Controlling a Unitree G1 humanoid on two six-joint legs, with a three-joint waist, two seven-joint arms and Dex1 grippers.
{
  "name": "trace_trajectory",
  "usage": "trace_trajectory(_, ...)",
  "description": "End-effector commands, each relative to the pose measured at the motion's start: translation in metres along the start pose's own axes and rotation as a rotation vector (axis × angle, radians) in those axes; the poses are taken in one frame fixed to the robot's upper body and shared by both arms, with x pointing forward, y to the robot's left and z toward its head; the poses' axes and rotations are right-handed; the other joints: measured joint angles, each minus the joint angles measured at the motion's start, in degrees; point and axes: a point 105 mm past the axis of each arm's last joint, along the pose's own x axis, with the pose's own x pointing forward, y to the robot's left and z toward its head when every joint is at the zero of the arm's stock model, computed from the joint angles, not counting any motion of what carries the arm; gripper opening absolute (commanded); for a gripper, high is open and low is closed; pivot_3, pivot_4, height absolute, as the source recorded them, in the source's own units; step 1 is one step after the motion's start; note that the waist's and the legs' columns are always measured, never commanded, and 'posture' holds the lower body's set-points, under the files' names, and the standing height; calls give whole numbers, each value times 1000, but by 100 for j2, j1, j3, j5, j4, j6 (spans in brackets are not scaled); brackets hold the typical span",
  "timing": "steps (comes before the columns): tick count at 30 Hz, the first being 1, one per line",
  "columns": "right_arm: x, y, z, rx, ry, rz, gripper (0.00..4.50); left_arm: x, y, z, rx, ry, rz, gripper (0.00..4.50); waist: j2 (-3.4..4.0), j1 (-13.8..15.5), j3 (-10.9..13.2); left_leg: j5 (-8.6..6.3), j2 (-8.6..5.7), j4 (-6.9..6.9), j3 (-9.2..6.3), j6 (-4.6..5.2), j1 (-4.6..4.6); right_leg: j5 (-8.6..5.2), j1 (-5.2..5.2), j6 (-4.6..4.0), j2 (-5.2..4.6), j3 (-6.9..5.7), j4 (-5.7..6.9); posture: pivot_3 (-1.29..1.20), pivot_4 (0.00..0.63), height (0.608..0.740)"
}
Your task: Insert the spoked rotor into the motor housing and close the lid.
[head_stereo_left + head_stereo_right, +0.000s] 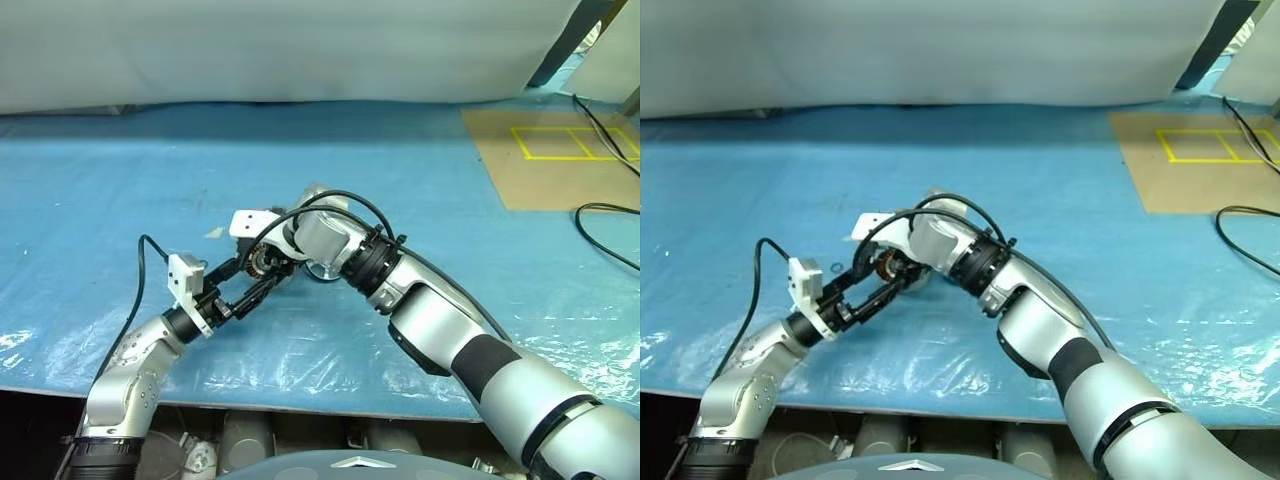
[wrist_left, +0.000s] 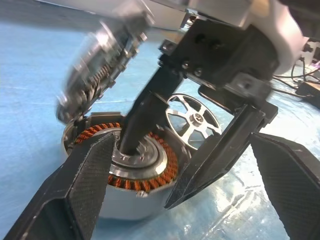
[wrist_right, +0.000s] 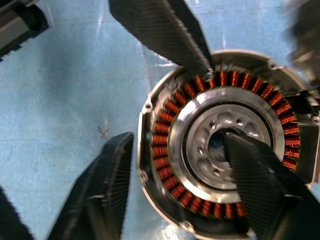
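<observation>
The motor housing (image 3: pixel 225 145), a silver cylinder ringed with copper windings, stands on the blue sheet. My right gripper (image 3: pixel 177 140) points down over it, open, with one finger (image 3: pixel 255 180) in the dark centre and the other (image 3: pixel 107 185) outside the wall. My left gripper (image 2: pixel 182 137) reaches in level and is wide open, with one finger at the housing's near rim and the other off to its right. Just behind the housing, the spoked rotor (image 2: pixel 192 120) stands tilted on the sheet. The lid (image 2: pixel 97 65), a blurred toothed disc, tilts above the housing's rim; whether it touches the rim I cannot tell.
A blue plastic sheet (image 1: pixel 120 200) covers the table. At the far right lies a brown board (image 1: pixel 560 165) with yellow tape outlines, and black cables (image 1: pixel 605 215) trail beside it. The table's front edge (image 1: pixel 300 405) runs close below the arms.
</observation>
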Motion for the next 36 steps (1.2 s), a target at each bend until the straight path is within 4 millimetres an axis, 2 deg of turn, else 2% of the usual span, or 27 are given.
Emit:
trace_trajectory(1, 8, 15, -5, 8, 12, 121, 3894, -6, 18, 35, 70, -108, 74, 4500, 0, -4, 0, 0, 0, 1, 0, 0, 0, 0, 0, 0, 0, 0, 0, 0, 150, 740)
trace_trajectory(8, -6, 14, 4, 14, -61, 168, 3894, -28, 25, 40, 69, -63, 72, 4500, -1, -47, 1, 0, 2, -8, 1, -2, -6, 9, -15, 15, 6, 1, 1, 0, 150, 740)
trace_trajectory(12, -29, 20, 22, 17, -166, 261, 3894, -32, 28, 41, 75, -31, 70, 4500, -2, -35, 1, -3, 3, -14, 1, -6, -13, 13, -22, 21, 8, 0, 0, 0, 150, 740)
trace_trajectory(17, -49, 13, 23, 24, -221, 271, 3894, -35, 30, 45, 76, -14, 69, 4500, -2, -25, 1, -3, 3, -12, 1, -6, -12, 7, -20, 11, 8, 0, -1, 0, 150, 740)
trace_trajectory(22, -65, 6, -2, 29, -235, 265, 3894, -41, 28, 44, 74, 28, 60, 4500, -4, -14, 1, -3, 3, -10, 2, -7, -14, 8, -20, 13, 8, 0, -1, 0, 150, 740)
trace_trajectory(26, -84, -1, -34, -42, -288, 184, 3894, -55, 32, 46, 125, 86, 70, 4500, -7, -4, 0, -3, 2, -11, 2, -7, -15, 15, -19, 24, 8, 0, -2, 0, 150, 740)
trace_trajectory(31, -116, -1, -52, -3, -514, 23, 3894, -72, 49, 57, 174, 89, 163, 4500, -10, 4, 1, -2, 1, -8, 5, -7, -14, 17, -19, 28, 9, 2, -1, 0, 150, 740)
trace_trajectory(32, -119, -7, -61, 25, -553, -61, 3894, -74, 50, 58, 180, 90, 174, 4500, -10, 5, 1, -2, 1, -8, 5, -8, -13, 17, -18, 28, 10, 3, -1, 0, 150, 740)
trace_trajectory(34, -116, -22, -91, 102, -561, -247, 3894, -76, 50, 60, 179, 85, 177, 4500, -15, 6, -2, -2, 2, -6, 6, -8, -6, 16, -12, 28, 11, 4, -1, 0, 150, 740)
trace_trajectory(36, -103, -32, -126, 184, -505, -389, 3894, -75, 49, 61, 182, 78, 166, 4500, -17, 44, -3, -2, -2, -4, 12, -8, -1, 16, -3, 30, 11, 6, -4, 0, 150, 740)
